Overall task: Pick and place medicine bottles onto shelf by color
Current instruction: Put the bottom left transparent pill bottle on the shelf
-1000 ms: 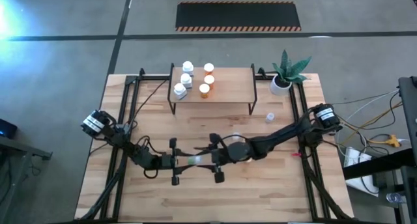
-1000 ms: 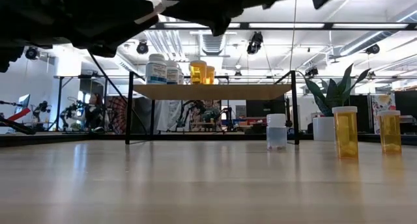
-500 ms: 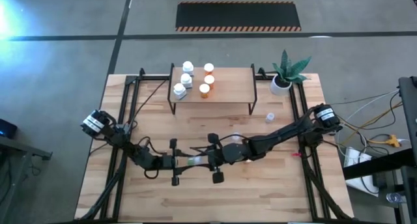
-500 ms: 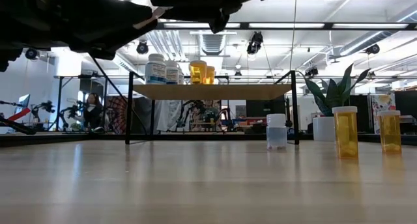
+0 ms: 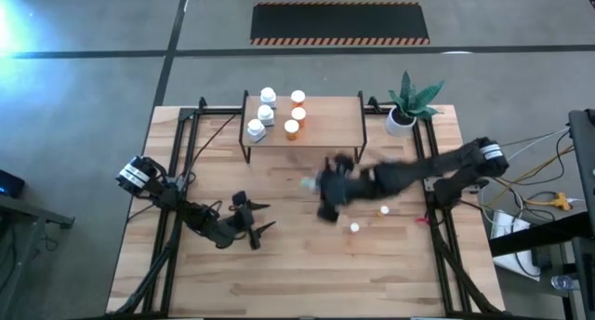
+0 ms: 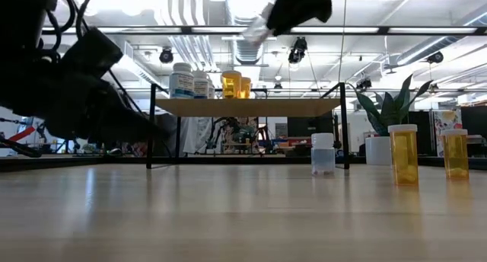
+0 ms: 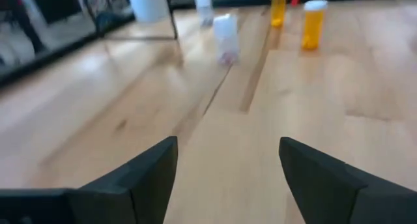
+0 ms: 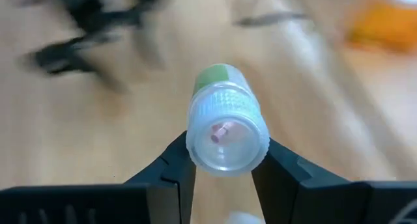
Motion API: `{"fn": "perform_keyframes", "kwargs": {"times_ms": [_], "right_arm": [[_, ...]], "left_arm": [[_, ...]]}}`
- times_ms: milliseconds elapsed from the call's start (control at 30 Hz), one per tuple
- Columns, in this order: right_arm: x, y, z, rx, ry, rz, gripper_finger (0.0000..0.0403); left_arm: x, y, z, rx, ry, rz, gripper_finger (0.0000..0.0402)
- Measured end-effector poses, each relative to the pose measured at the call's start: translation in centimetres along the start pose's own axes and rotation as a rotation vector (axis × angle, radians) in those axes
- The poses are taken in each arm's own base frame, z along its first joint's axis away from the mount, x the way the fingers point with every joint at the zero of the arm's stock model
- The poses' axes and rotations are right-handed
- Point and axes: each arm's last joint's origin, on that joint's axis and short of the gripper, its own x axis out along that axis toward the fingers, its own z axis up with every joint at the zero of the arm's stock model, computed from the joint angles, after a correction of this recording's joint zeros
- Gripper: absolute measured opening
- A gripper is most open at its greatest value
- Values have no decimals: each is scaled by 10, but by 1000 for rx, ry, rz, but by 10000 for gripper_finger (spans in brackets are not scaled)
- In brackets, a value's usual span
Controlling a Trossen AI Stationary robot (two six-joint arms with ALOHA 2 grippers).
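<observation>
My right gripper point(image 5: 316, 184) is shut on a small clear bottle with a green label point(image 8: 227, 129), up above the table in front of the shelf point(image 5: 327, 122). The low light-wood shelf carries three white bottles point(image 5: 266, 113) at its left and three orange ones point(image 5: 297, 113) beside them. Two orange bottles point(image 5: 383, 209) point(image 5: 354, 227) stand on the table, right of centre. A pale bottle point(image 6: 323, 152) stands farther back. My left gripper point(image 5: 257, 223) is open and empty, low over the table left of centre. My right gripper pinches the clear bottle by its round side wall point(image 8: 195, 142) between its two fingers, one on each side. The bottle lies along the fingers, one round end toward the wrist camera and the green-labelled end point(image 8: 212, 74) pointing away. It is lifted clear of the table.
A white pot with a green plant point(image 5: 402, 118) stands at the far right, beside the shelf. Black rails point(image 5: 177, 162) run along the table's left and right sides. Bare planks lie between the two arms and along the near edge.
My right gripper has gone up and toward the table's far right, toward the shelf, carrying the clear bottle away from the table's centre, where both grippers met. My left gripper has drawn back toward the table's left and turned.
</observation>
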Motion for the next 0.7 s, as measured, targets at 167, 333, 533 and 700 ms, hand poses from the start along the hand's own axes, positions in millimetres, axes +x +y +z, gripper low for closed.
{"fn": "perform_keyframes", "kwargs": {"times_ms": [167,333,533,700], "right_arm": [[-5,-87,37,99,185,-163,112],[7,-175,58,184,290,-164,111],[28,-246,68,273,358,-168,113],[56,-267,73,286,423,-125,112]], "left_arm": [[1,-1,0,-71,10,2,254],[4,-2,4,-86,-1,4,254],[7,-3,8,-103,-10,10,254],[9,-2,8,-106,-11,19,254]]}}
